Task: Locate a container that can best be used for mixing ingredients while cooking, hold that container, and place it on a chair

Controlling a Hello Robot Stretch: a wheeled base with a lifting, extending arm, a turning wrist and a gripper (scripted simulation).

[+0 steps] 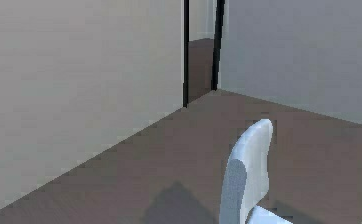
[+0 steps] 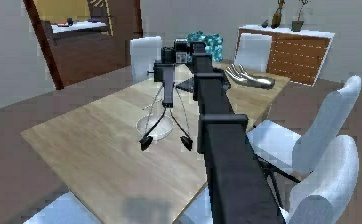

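Forward view: white chair [image 1: 251, 165] close at lower right on bare floor, dark doorway [image 1: 202, 50] beyond. Risk: driving ahead would likely clip that chair.

Arm side view: arm [image 2: 224, 130] reaches out over the wooden bench [image 2: 89, 130], with the end effector [image 2: 165, 143] hanging fingers-down. A pale round thing [image 2: 161, 128], probably the mixing container, lies on the bench mid-top, right at the fingers; touching or not, cannot tell. Fingers spread wide open, and nothing is held. Risks: a poor grip would let it slip on lifting; turning the base could sweep the arm into the teal thing [image 2: 204, 42] or the side chairs [image 2: 324, 115]. It looks round, so no clear long axis or pointing; likely mouth up, unconfirmed.
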